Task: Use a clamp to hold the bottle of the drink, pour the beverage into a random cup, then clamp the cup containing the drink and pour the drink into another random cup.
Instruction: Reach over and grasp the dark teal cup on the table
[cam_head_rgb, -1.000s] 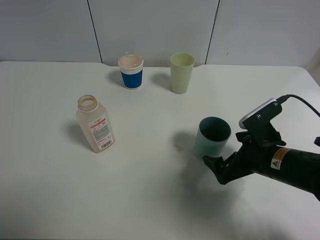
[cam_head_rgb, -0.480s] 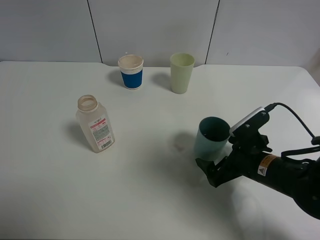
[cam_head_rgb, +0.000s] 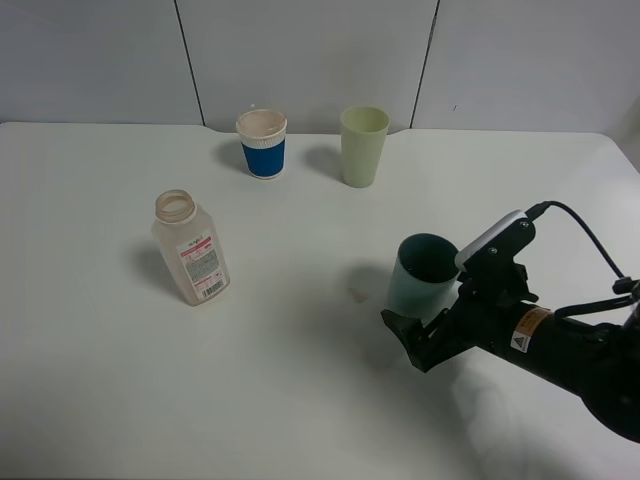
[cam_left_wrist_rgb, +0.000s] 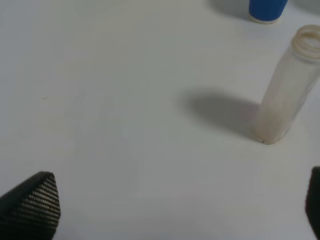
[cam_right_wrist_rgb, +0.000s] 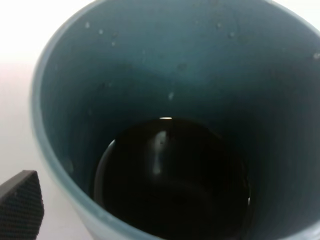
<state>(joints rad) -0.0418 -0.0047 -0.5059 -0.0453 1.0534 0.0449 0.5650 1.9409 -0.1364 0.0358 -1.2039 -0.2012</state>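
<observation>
**High camera.** We see a white desk (cam_head_rgb: 300, 410) with four containers on it. The bottle of the drink (cam_head_rgb: 192, 250) stands upright on the left, uncapped and looking empty, so we judge the first pour done. At the back, a blue-banded paper cup (cam_head_rgb: 263, 144) and the pale yellow-green tumbler (cam_head_rgb: 363, 146) stand near each other. The teal cup (cam_head_rgb: 420, 280) stands on the right, well apart from the tumbler. A small brown spot (cam_head_rgb: 355, 293) marks the desk just beside it.

A second ago the right gripper (cam_head_rgb: 420, 318) hung off to the cup's right. It has since slid in, and its near jaw now sits in front of the cup's base, while the far jaw is hidden behind the cup. The cup itself has not moved.

**Left wrist camera.** The left gripper (cam_left_wrist_rgb: 172, 207) has its jaws wide apart with only bare desk between them. The bottle (cam_left_wrist_rgb: 287, 95) and the foot of the paper cup (cam_left_wrist_rgb: 267, 9) stand well ahead of it — this arm looks idle.

**Right wrist camera.** We look straight down into the teal cup (cam_right_wrist_rgb: 100, 75), which fills the view. The beverage (cam_right_wrist_rgb: 175, 180) lies dark in the bottom, with droplets on the inner wall. One black fingertip (cam_right_wrist_rgb: 20, 202) shows outside the rim, and a sliver of desk separates it from the wall — the jaws stand apart, not yet clamped.

We take it the approach is complete. Closing on the cup comes next, then carrying it to the tumbler.
</observation>
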